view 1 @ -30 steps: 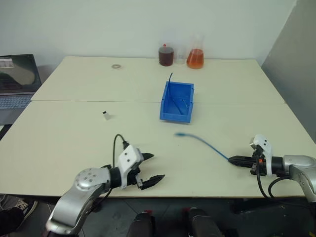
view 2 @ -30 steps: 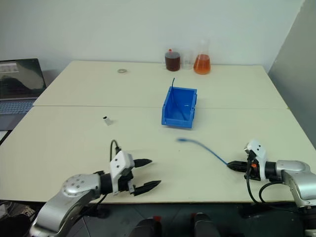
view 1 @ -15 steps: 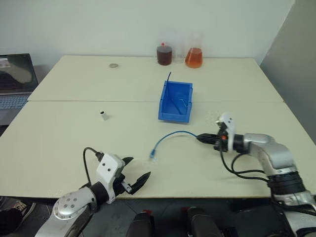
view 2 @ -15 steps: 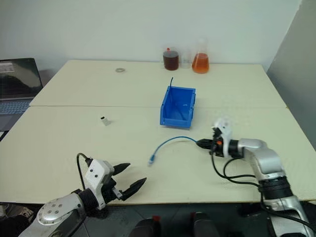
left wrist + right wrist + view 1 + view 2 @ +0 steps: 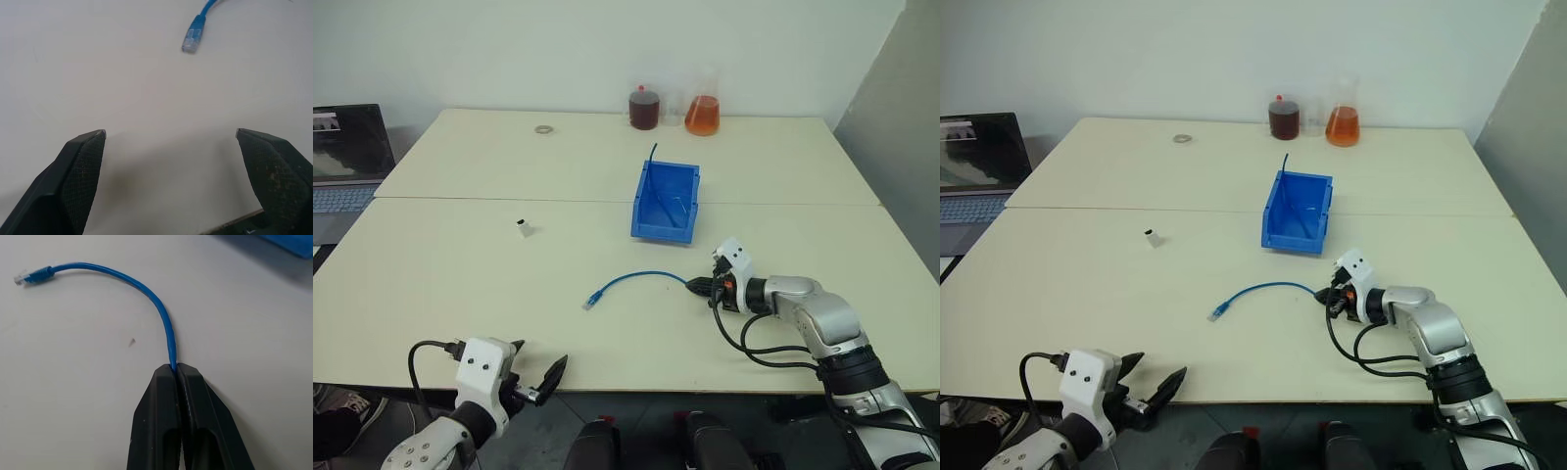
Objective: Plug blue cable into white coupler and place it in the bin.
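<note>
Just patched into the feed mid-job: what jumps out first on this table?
The bright blue bin stands mid-table, and just in front of it the right gripper is shut on one end of the blue cable, whose free plug lies on the table toward the left. The tiny white coupler stands alone farther left, while the left gripper hangs open at the near edge.
</note>
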Controlling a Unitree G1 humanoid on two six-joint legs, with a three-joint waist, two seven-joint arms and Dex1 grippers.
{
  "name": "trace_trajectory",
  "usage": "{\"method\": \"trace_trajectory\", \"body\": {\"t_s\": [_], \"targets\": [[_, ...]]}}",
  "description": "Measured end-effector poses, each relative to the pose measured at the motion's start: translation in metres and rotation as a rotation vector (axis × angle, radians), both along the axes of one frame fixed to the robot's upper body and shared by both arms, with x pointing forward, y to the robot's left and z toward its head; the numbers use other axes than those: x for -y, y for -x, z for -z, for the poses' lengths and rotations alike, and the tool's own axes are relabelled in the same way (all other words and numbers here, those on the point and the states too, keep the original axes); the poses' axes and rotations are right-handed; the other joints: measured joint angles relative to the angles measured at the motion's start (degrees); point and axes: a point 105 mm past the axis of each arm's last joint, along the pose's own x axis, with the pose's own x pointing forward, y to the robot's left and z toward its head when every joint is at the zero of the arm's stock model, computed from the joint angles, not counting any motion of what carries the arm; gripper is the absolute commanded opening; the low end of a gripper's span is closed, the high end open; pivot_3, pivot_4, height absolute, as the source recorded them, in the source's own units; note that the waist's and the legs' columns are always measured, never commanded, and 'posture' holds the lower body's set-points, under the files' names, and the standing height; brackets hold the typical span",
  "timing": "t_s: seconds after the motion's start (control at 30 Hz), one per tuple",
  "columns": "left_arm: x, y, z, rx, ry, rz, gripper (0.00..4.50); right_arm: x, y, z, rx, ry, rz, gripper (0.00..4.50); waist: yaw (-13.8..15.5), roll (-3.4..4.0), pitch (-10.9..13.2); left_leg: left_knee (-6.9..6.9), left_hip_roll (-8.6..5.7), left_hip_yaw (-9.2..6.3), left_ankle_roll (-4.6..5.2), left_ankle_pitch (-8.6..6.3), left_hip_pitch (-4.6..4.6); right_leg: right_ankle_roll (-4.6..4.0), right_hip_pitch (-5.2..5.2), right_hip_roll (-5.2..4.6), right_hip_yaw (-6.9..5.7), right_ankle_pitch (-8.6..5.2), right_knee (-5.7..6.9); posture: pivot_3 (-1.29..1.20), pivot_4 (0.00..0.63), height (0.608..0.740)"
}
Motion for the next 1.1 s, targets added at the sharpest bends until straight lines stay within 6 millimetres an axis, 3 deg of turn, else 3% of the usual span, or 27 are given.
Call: {"method": "trace_trajectory", "body": {"t_s": [0.23,0.47,0.57,0.67,0.73,0.83,0.97,1.1], "targets": [[0.002,-0.010,-0.007,0.033,0.000,0.044,4.50,-0.002,0.004,-0.002,-0.036,-0.044,-0.001,1.33,-0.09,0.00,0.00,-0.03,0.00,0.00,0.00,-0.01,-0.03,0.25,-0.01,0.00,0.02,0.15,-0.03,0.00,0.150,0.740],[0.022,-0.011,-0.013,0.025,0.060,0.194,4.50,0.005,0.007,-0.005,-0.040,-0.046,0.007,2.92,-0.01,-0.01,0.00,-0.01,0.00,-0.01,0.00,0.00,-0.02,0.20,-0.01,0.00,0.00,0.12,-0.02,0.00,0.150,0.740],[0.038,-0.006,-0.020,0.010,0.078,0.331,4.50,0.013,0.013,-0.006,-0.052,-0.045,-0.002,3.70,0.07,0.00,0.00,-0.02,-0.04,-0.01,0.00,0.00,-0.04,0.19,0.00,-0.03,0.01,0.11,-0.04,0.00,0.150,0.740],[0.041,-0.005,-0.026,0.008,0.081,0.389,4.50,0.029,0.022,-0.012,-0.076,-0.039,-0.006,4.37,0.08,0.00,0.01,-0.02,-0.03,-0.01,0.00,-0.01,-0.06,0.21,-0.02,-0.04,0.01,0.12,-0.07,0.00,0.150,0.740],[0.033,-0.005,-0.028,0.001,0.055,0.394,4.50,0.041,0.032,-0.025,-0.092,-0.075,-0.030,4.48,0.06,0.00,0.02,-0.04,-0.01,-0.04,0.00,-0.01,-0.06,0.21,-0.03,-0.02,-0.03,0.11,-0.08,0.00,0.150,0.740],[0.028,-0.011,-0.031,0.002,0.021,0.417,4.50,0.040,0.040,-0.038,-0.086,-0.123,-0.066,4.48,-0.23,-0.01,0.03,-0.04,0.04,-0.01,0.01,-0.01,-0.01,0.17,-0.03,0.11,-0.01,0.09,-0.05,0.00,0.150,0.740],[-0.009,-0.040,-0.040,0.034,-0.075,0.340,4.50,0.033,0.057,-0.064,-0.069,-0.177,-0.180,4.48,-0.11,0.05,0.09,-0.02,0.04,-0.01,0.01,0.00,-0.01,-0.08,-0.04,0.23,-0.12,-0.05,0.03,0.00,0.150,0.740],[-0.019,-0.061,-0.035,0.035,-0.110,0.336,4.50,0.022,0.061,-0.083,0.008,-0.162,-0.254,4.48,-0.12,0.01,0.07,-0.03,0.04,0.01,0.01,-0.01,-0.04,-0.02,-0.04,0.20,-0.08,-0.01,-0.03,0.00,0.150,0.740]]}}
